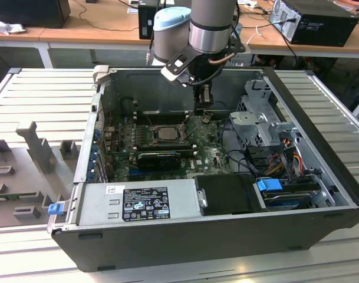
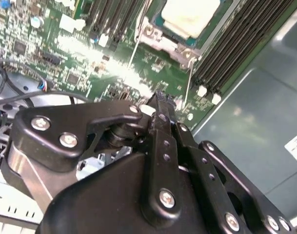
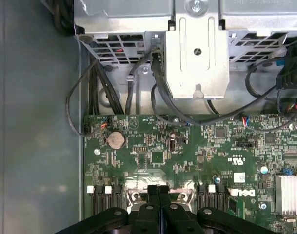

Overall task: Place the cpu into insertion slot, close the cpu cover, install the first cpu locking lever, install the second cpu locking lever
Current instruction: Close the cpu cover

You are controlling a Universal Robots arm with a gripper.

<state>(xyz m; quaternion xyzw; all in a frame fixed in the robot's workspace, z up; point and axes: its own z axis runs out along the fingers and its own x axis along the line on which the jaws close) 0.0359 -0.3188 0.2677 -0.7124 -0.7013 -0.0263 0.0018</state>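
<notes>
The cpu (image 2: 189, 17) lies with its beige face up in the insertion slot (image 1: 166, 133) on the green motherboard. The silver cpu cover (image 2: 160, 40) lies flat around it as a frame. Two thin silver lever rods (image 2: 188, 83) run out from the socket's edge over the board. My gripper (image 3: 158, 191) hangs just above the board beside the socket, on the exterior view's right of it (image 1: 204, 108). Its black fingers (image 2: 160, 105) are pressed together, and I see nothing between them. Silver socket metal (image 3: 133, 196) shows on both sides of the fingertips.
The open computer case holds a silver drive cage (image 3: 197, 48) with black cables (image 3: 158, 92) hanging from it close to the gripper. Black memory slots (image 2: 236, 48) flank the socket. A grey power supply (image 1: 138, 200) fills the case's near side.
</notes>
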